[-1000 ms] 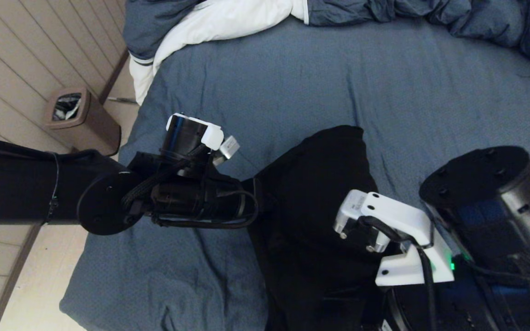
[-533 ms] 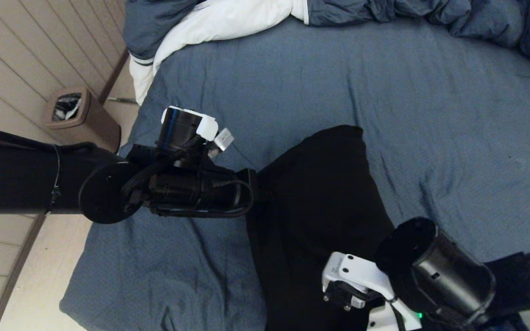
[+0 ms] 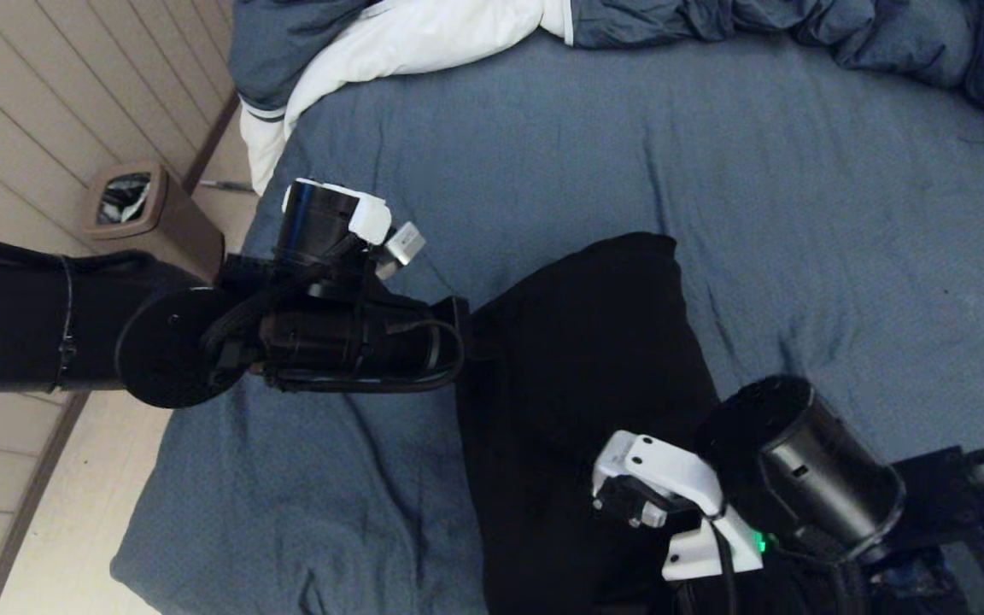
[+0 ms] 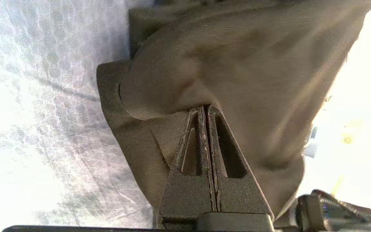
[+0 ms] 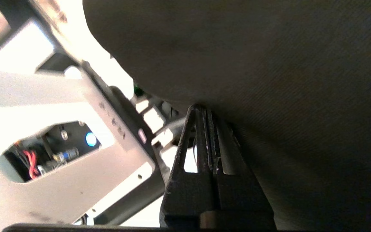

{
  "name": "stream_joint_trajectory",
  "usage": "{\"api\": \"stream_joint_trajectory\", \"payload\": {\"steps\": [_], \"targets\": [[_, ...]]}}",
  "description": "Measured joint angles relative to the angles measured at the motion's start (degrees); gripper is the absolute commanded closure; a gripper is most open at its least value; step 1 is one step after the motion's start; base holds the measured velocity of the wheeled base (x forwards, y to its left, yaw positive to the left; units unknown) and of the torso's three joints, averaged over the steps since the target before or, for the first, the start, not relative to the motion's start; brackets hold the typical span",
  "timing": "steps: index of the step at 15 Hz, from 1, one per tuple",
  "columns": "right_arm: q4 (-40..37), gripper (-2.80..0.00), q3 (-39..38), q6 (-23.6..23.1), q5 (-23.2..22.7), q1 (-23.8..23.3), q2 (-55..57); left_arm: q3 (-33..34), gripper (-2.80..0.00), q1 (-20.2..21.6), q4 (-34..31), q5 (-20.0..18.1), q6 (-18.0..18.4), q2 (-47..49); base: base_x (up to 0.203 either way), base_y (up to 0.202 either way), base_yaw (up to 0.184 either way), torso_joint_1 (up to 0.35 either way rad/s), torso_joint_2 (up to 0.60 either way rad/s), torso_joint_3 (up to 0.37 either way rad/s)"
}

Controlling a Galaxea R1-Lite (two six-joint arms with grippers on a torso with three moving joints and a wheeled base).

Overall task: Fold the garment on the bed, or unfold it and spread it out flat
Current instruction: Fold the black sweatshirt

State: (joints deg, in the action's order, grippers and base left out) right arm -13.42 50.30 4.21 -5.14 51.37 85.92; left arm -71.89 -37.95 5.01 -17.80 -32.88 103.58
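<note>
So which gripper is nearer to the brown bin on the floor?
Left. The left gripper pinches the black hoodie's edge on the side of the bed toward the brown bin; the right gripper grips the hoodie farther away.

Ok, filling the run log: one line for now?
left claw shut on garment | right claw shut on garment | bed

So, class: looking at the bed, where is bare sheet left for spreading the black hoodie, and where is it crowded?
Free: the wide stretch of bed between the duvet at the far edge and the garment, plus the near-left corner below the left gripper. Crowded: the near middle, where both the left and the right gripper are shut on the garment.
</note>
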Motion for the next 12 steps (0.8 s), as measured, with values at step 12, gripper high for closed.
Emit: {"api": "stream_joint_trajectory", "payload": {"steps": [12], "targets": [[-2.3, 0.0, 11.7, -4.3, 0.4, -13.5, -4.3, 1.6, 0.0, -0.2, -2.2, 0.0, 0.2, -8.5, 0.0, 0.0, 0.0, 0.0, 0.0, 0.0]]}}
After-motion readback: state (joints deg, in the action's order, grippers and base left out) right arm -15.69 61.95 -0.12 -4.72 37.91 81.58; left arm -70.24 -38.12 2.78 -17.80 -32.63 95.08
